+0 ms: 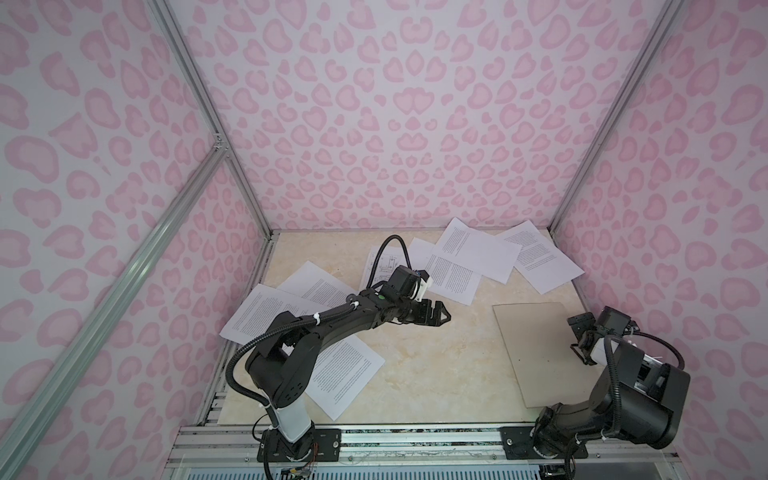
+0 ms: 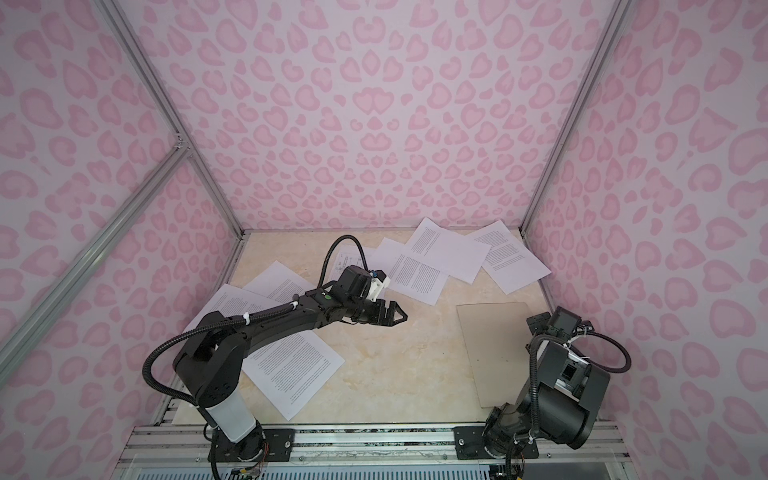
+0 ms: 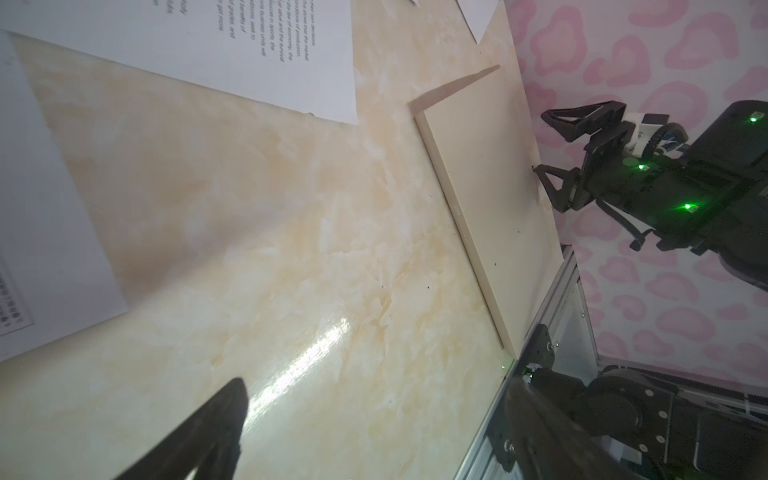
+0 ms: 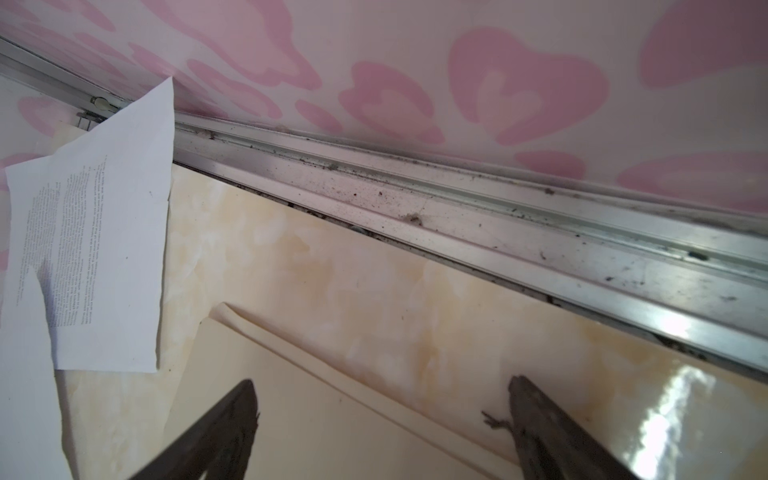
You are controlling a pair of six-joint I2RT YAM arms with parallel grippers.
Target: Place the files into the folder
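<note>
The folder lies shut and flat on the right of the marble table; it also shows in the left wrist view and the right wrist view. The files are loose white sheets: several at the back, one with line drawings, others on the left. My right gripper is open and low, its fingers straddling the folder's right edge. My left gripper hovers open over bare table mid-scene, holding nothing.
Pink-patterned walls close in the back and both sides. An aluminium rail runs along the right wall close to the folder. A metal frame rail borders the table's front. One sheet at the back right leans up the wall corner.
</note>
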